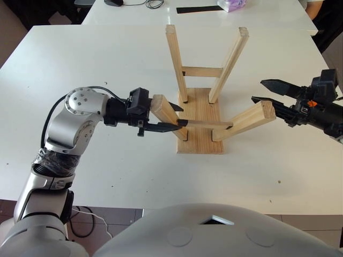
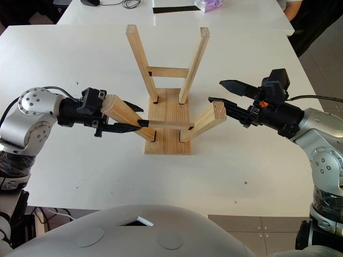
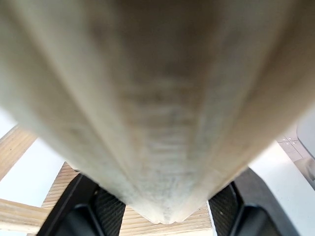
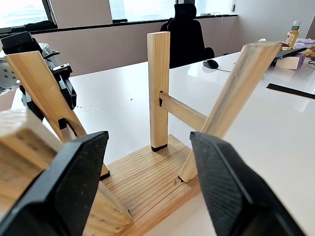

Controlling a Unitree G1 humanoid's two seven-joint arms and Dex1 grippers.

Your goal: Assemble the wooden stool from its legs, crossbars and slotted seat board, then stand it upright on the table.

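My left gripper (image 1: 179,116) has its jaws clamped on the near-left pale wooden stool leg (image 1: 162,108). In the left wrist view that leg sits squarely between the two black ribbed pads (image 3: 106,211). The leg tilts back toward the gripper's wrist, and its foot is in the slot just past the fingertips.

A thin wooden crossbar (image 1: 209,124) runs from that leg, straight out ahead of my left jaws, to the near-right pale wooden stool leg (image 1: 246,120).

My right gripper (image 2: 215,91) has its jaws well apart at the free end of that near-right leg. The leg's end lies against the lower finger (image 2: 228,107), and I think it is outside the gap rather than in it, though the angle is poor. This leg also leans out toward the gripper that faces it.

Both near legs stand in the flat rectangular slotted wooden seat board (image 1: 201,142), which lies between the two grippers on the white table (image 1: 80,64). Beyond both sets of jaws, at the board's far end, two more wooden legs (image 1: 176,59) rise close to upright. A second, thicker wooden crossbar (image 1: 202,72) joins them partway up.
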